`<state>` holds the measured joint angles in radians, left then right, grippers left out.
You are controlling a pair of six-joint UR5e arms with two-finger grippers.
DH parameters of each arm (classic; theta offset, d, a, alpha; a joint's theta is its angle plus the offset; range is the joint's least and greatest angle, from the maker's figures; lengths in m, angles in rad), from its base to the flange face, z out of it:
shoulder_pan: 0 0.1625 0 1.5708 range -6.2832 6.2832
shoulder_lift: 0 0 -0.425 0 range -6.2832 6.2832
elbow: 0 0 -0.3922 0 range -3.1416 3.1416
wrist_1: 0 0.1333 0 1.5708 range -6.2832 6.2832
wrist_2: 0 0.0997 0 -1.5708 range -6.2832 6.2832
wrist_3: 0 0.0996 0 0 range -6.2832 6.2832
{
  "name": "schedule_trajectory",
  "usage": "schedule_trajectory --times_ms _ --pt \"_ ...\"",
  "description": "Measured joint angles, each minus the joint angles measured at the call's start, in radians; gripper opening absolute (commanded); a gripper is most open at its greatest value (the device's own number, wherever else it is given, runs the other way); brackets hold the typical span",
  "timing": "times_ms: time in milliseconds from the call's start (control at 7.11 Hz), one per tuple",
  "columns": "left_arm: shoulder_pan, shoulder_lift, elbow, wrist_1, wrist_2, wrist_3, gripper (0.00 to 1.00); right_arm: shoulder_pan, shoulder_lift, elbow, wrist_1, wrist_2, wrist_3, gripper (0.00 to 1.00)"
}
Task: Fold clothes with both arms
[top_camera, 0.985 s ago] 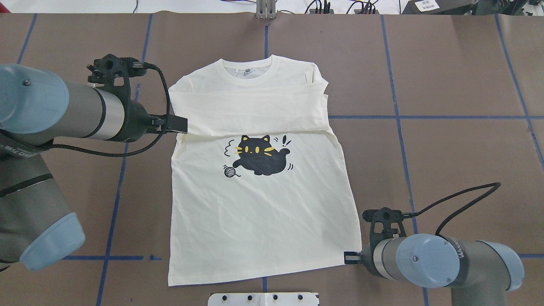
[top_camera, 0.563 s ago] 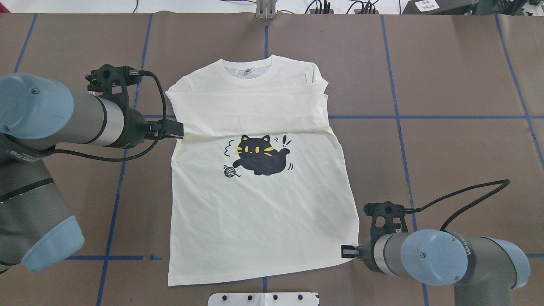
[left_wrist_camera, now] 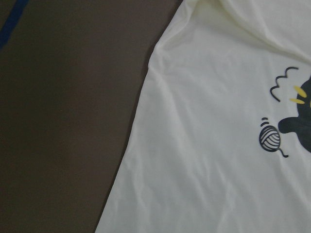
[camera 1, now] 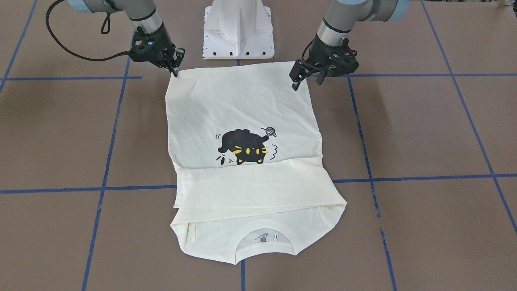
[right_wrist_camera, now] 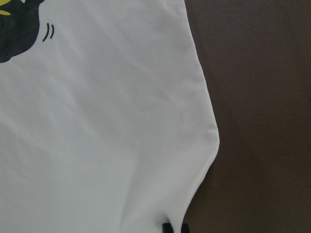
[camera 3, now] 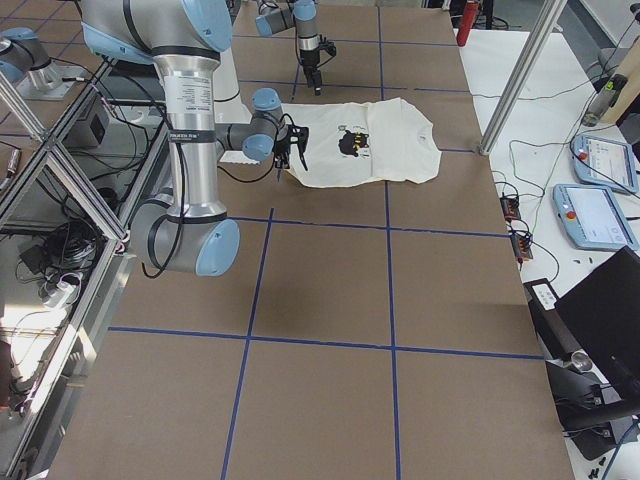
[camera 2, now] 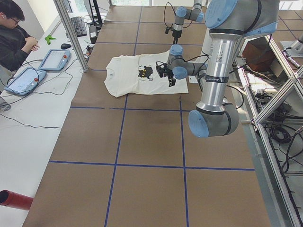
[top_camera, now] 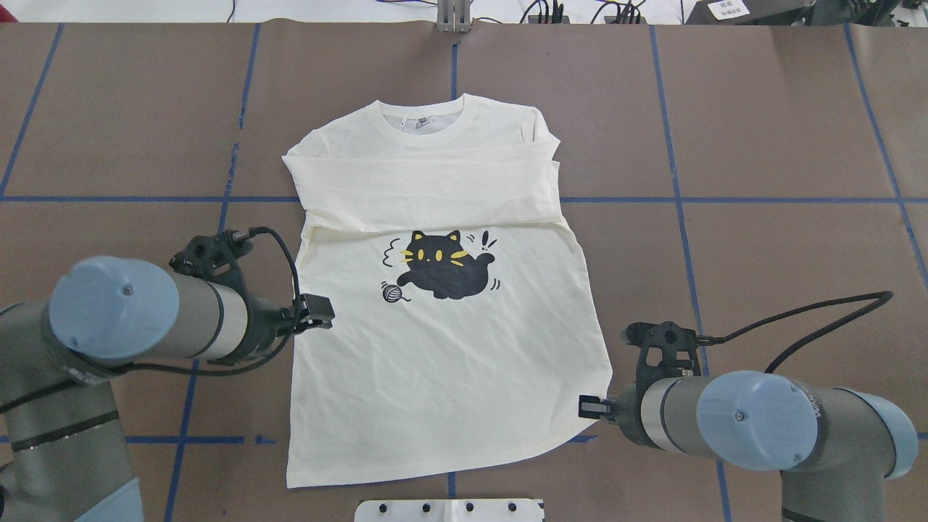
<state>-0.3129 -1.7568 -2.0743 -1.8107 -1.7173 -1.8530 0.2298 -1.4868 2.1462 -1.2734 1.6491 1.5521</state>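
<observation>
Front view: the cream T-shirt [camera 1: 242, 109] lies print-up on the table [camera 1: 404, 129], sleeves folded across its chest. The right gripper [camera 1: 175, 72] pinches a hem corner, and the left gripper [camera 1: 306, 83] hangs spread wide above the opposite edge. Overhead: the left gripper hovers over the T-shirt's side edge, near the cat print [top_camera: 442, 272]. Right wrist view: dark fingertips [right_wrist_camera: 167, 229] clamp the hem.

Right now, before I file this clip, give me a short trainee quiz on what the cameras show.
1. True or false: the T-shirt lies with its cat print facing up.
2. The sleeves are: A spread out sideways; B folded across the chest; C tucked out of sight.
3. Which hand has its fingers plainly apart?
Key: 1 true; 2 B; 3 the left hand.
</observation>
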Motion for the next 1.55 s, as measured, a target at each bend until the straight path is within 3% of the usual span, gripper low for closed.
schedule_trajectory --times_ms 422,985,1547 --pt "0.171 0.021 -0.008 0.069 0.040 -0.187 0.90 0.018 0.001 0.012 0.000 0.018 0.000 0.00" --pt "0.221 0.023 0.014 0.077 0.069 -0.213 0.83 0.027 0.002 0.012 0.000 0.020 0.000 0.00" --pt "0.223 0.025 0.030 0.077 0.089 -0.213 0.53 0.047 0.000 0.012 0.000 0.040 -0.001 0.00"
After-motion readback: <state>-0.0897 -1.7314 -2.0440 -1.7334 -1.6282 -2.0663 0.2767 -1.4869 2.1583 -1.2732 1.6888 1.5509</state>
